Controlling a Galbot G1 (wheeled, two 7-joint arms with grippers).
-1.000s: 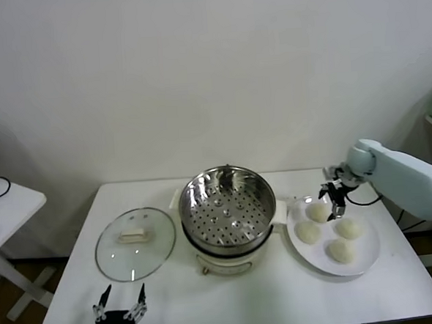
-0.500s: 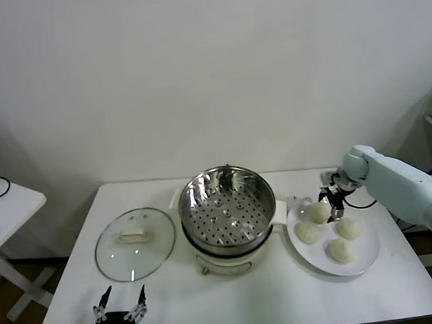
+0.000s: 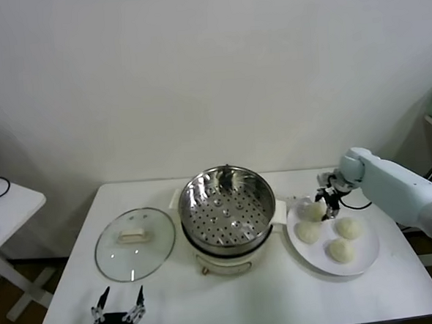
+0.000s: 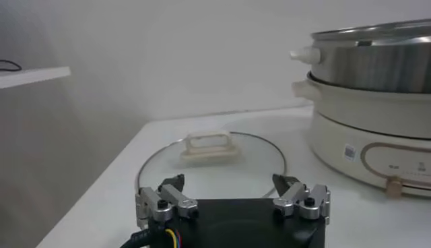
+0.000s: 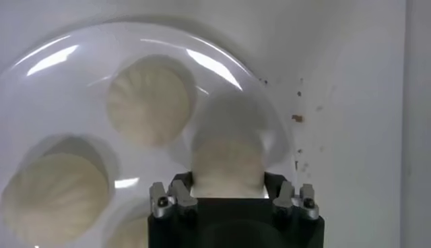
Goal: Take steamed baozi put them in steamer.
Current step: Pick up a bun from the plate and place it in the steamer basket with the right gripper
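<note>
- The right gripper (image 3: 327, 204) hangs over the rear bun (image 3: 314, 211) on the plate (image 3: 358, 260), at the end nearest the steamer (image 3: 228, 207).
- From the right wrist, that bun (image 5: 225, 158) sits between the jaws, which stand spread to either side of it. Whether the pads touch the dough I cannot tell — it does not look lifted.
- Three more buns (image 3: 341, 250) lie on the same plate, just beyond the jaws and apart from each other, so each can be taken singly.
- The steamer stands in the middle of the table (image 3: 283, 297), near the plate and to the left of the right jaws. Its basket is open and holds no buns — the first move is not yet done.
- The lid (image 3: 135, 242) rests flat on the table on the far side of the steamer from the plate, leaving the basket clear from above.
- The left gripper (image 4: 232, 195) is parked low at the table's near edge, jaws wide and holding nothing, the lid just ahead of them.
</note>
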